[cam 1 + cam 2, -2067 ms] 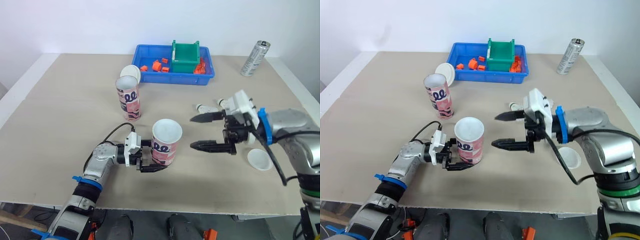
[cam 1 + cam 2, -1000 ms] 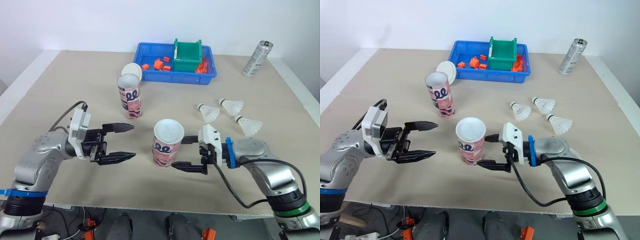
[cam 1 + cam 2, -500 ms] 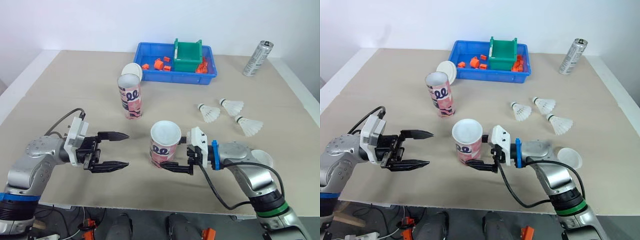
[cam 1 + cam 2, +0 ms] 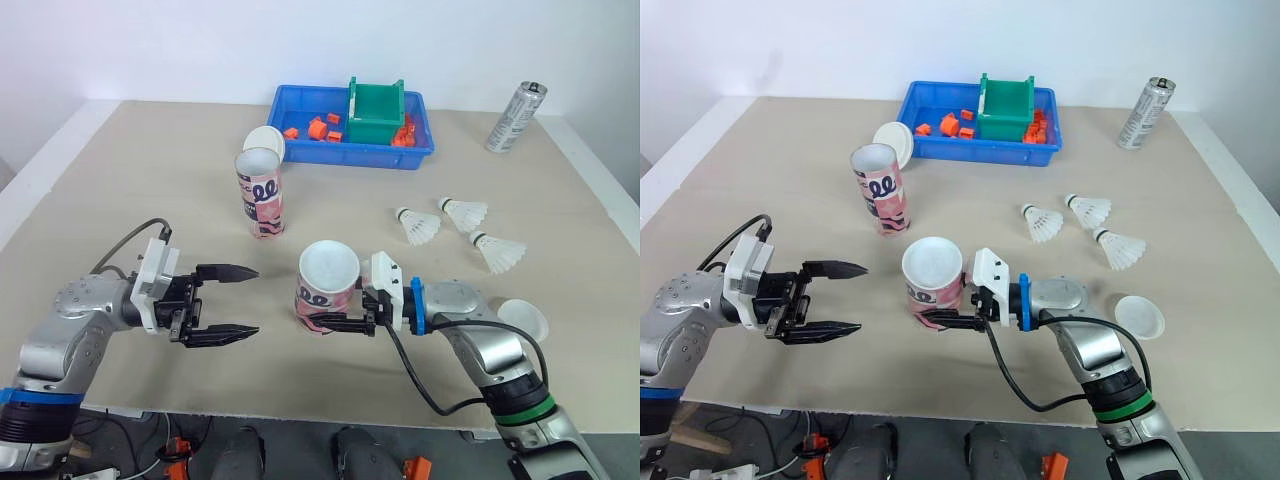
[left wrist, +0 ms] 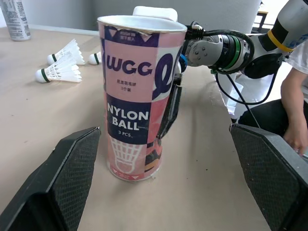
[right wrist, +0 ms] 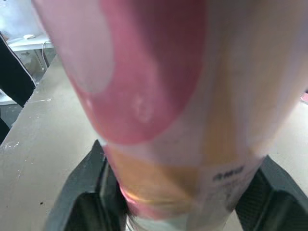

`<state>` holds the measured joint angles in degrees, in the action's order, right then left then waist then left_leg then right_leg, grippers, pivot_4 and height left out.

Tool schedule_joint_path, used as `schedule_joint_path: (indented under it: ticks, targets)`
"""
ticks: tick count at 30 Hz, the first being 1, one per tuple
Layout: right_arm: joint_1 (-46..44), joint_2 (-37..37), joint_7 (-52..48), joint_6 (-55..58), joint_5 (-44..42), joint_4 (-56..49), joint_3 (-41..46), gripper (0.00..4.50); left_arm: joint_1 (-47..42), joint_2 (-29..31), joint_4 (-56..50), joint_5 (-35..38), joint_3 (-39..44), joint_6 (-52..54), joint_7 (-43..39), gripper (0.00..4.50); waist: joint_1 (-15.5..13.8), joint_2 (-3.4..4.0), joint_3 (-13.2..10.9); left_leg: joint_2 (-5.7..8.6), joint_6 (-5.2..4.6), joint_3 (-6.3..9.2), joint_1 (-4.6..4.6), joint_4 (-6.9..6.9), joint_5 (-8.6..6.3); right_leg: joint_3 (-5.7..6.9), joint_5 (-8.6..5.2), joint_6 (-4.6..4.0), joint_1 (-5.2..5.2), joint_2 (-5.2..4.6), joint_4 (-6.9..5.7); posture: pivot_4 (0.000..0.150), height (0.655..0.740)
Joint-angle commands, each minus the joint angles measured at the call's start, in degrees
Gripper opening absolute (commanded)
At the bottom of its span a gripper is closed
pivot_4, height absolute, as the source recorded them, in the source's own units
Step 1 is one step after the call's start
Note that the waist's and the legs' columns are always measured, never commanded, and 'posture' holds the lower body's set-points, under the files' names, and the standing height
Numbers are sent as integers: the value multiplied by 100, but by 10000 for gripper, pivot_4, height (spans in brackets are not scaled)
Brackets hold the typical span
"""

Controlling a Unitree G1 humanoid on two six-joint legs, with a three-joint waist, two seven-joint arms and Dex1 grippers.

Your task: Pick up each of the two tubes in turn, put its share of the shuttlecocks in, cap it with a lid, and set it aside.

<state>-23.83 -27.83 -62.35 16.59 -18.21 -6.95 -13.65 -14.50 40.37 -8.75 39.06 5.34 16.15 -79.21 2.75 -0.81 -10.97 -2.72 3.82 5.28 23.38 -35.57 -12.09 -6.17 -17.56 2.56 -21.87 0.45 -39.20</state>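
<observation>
The near pink tube (image 4: 327,280) stands open-topped at the table's front middle, leaning slightly. My right gripper (image 4: 322,312) is shut on its lower part, one finger across the front of its base. My left gripper (image 4: 254,300) hangs open to the tube's left, apart from it; in the left wrist view its fingers (image 5: 72,178) spread wide before the tube (image 5: 139,96). A second pink tube (image 4: 258,193) stands farther back, a white lid (image 4: 266,142) behind it. Another lid (image 4: 523,318) lies at the right front. Three shuttlecocks (image 4: 415,227) (image 4: 463,212) (image 4: 498,250) lie right of centre.
A blue tray (image 4: 300,150) with orange parts and a green bin (image 4: 374,112) sits at the back. A silver can (image 4: 512,117) stands at the back right. A person's arm (image 5: 294,110) is at the edge of the left wrist view.
My left gripper let go of the near tube and drew back to the left. My right gripper came in from the right and closed on the tube, nudging it slightly left.
</observation>
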Motion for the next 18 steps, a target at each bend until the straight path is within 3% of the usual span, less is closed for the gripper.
schedule_joint_path:
  ticks: [1, 6, 10, 13, 18]
  targets:
    - [-62, -91, -56, -2, -62, -105, 101, 27687, -113, -81, 73, -88, -8, -157, 4, 45000, 0, 0, 0, 0, 0, 0, 0, 0, 0, 0, 0, 0, 0, 0, 0, 1500, 7384]
    - [-61, -215, -32, 116, -233, -283, 324, 27687, -590, -441, 250, -144, -163, -47, 330, 45000, -19, 0, 0, 2, 0, 2, 2, -9, 0, 3, 2, 2, 3, -1, -3, 1500, 7384]
    - [-241, -471, 306, 586, -1033, -410, 1502, 27687, -1095, -881, 177, -346, -660, 221, 736, 45000, -26, 2, -2, 11, 1, 3, 15, -33, 1, 1, 13, 18, 5, -9, -4, 1500, 7384]
    - [-458, -780, 814, 668, -1229, 117, 2520, 27687, -1476, -1177, 324, -511, -968, 372, 935, 45000, -26, 2, -3, 20, 1, 1, 20, -43, 1, -2, 19, 27, 5, -18, -4, 1500, 7384]
    - [-793, -1445, 1878, 302, -827, 1527, 3730, 27687, -2168, -1643, 704, -643, -1194, 656, 1261, 45000, -37, 2, -2, 22, 0, 2, 20, -54, 1, -2, 23, 29, 11, -17, -4, 1500, 7384]
